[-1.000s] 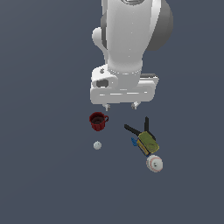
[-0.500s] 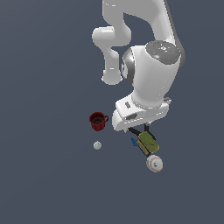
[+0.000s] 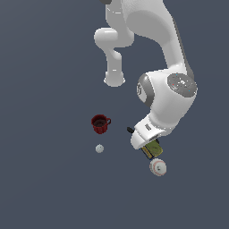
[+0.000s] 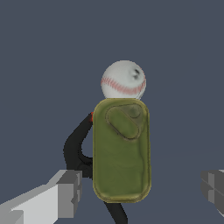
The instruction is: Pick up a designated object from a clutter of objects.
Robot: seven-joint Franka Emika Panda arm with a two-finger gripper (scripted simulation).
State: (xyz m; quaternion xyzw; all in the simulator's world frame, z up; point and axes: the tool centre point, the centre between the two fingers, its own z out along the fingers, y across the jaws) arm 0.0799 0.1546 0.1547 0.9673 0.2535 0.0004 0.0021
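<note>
The designated object, an olive-green tin (image 4: 121, 151), lies flat with its top facing the wrist camera. My gripper (image 4: 141, 190) is open, one finger (image 4: 65, 192) on each side of the tin's near end, not touching it. In the exterior view the arm's white hand (image 3: 144, 134) hangs low over the tin (image 3: 153, 148) and hides only its upper end. The rest of the clutter lies around: a red-stitched baseball (image 4: 123, 80) touches the tin's far end, and a black clamp (image 4: 76, 148) lies beside and under it.
A red mug (image 3: 100, 124) stands apart toward the exterior view's left, with a tiny white ball (image 3: 99, 148) just below it. The baseball (image 3: 158, 167) lies right by the tin. A clamp tip (image 3: 130, 130) pokes out beside the hand.
The arm has swung down and toward the exterior view's right, from high above the mug to low over the tin. The objects have not moved.
</note>
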